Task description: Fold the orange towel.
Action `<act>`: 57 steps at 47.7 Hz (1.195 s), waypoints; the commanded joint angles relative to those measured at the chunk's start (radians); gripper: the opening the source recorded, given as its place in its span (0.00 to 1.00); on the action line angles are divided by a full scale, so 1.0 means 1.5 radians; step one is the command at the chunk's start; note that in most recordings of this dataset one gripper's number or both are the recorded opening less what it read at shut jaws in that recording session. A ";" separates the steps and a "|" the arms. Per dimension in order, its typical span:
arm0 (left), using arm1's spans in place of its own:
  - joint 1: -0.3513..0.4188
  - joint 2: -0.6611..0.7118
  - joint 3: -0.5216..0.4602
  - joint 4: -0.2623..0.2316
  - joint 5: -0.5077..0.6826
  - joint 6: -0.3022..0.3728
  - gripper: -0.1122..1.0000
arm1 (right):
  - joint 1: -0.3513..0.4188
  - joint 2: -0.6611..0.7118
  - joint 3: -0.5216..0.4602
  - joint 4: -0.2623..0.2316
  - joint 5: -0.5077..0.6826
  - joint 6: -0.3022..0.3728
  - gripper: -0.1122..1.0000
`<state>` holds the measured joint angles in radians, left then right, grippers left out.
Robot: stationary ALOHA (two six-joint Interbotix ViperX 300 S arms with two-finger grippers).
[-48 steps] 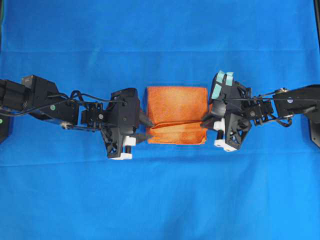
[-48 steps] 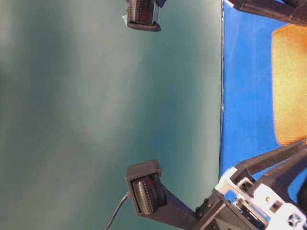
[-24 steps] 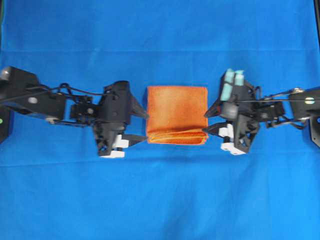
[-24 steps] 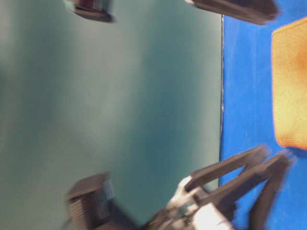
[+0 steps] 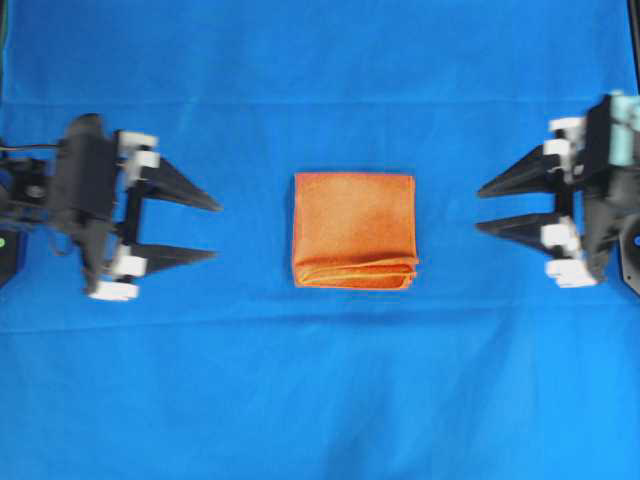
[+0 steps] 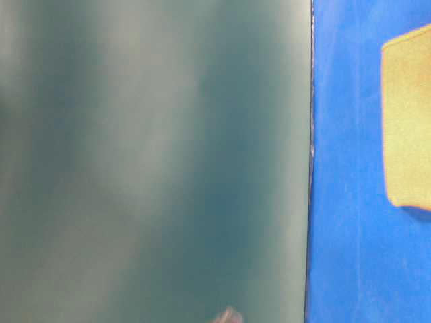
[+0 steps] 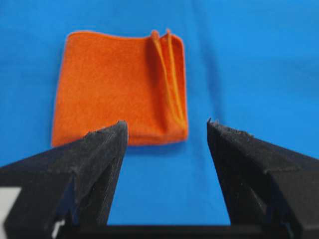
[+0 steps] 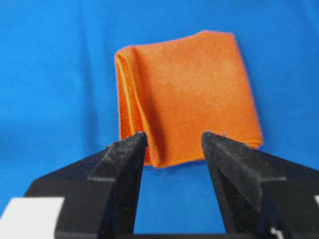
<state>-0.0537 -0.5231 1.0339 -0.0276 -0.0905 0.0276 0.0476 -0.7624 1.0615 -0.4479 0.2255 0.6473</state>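
Note:
The orange towel (image 5: 354, 230) lies folded into a small rectangle in the middle of the blue cloth, its layered hems stacked along the near edge. It also shows in the left wrist view (image 7: 114, 89), the right wrist view (image 8: 192, 92) and at the right edge of the table-level view (image 6: 407, 121). My left gripper (image 5: 216, 230) stands open well to the left of the towel, nothing between its fingers. Far to the right, the right gripper (image 5: 478, 208) is open too and empty. Both point toward the towel without touching it.
A blue cloth (image 5: 330, 400) covers the whole table. In the table-level view a grey-green wall (image 6: 155, 161) fills the left part and the cloth's edge runs down at the right.
Both grippers have let go of the towel's near hem and drawn back outward, left to the left and right to the right. The lifted fold has settled flat.

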 commanded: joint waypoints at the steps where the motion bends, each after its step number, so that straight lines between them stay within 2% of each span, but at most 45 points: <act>1: 0.004 -0.056 0.019 0.000 -0.008 0.001 0.63 | 0.001 -0.050 0.009 -0.011 0.010 -0.001 0.59; 10: 0.008 -0.182 0.090 0.000 -0.013 0.001 0.63 | -0.004 -0.154 0.072 -0.043 0.012 -0.001 0.59; 18: 0.014 -0.276 0.155 0.000 -0.017 0.001 0.63 | -0.014 -0.224 0.116 -0.046 0.011 -0.001 0.59; 27: 0.022 -0.344 0.205 0.000 -0.017 0.001 0.63 | -0.036 -0.241 0.151 -0.046 0.005 0.001 0.59; 37: 0.046 -0.372 0.241 0.000 -0.017 -0.008 0.63 | -0.071 -0.239 0.166 -0.046 -0.034 0.001 0.59; 57: 0.046 -0.369 0.245 0.000 -0.016 -0.009 0.63 | -0.074 -0.237 0.167 -0.046 -0.034 0.002 0.59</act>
<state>0.0123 -1.0876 1.4128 -0.0291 -0.1058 0.0153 -0.0614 -1.1244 1.3238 -0.5154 0.1825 0.6473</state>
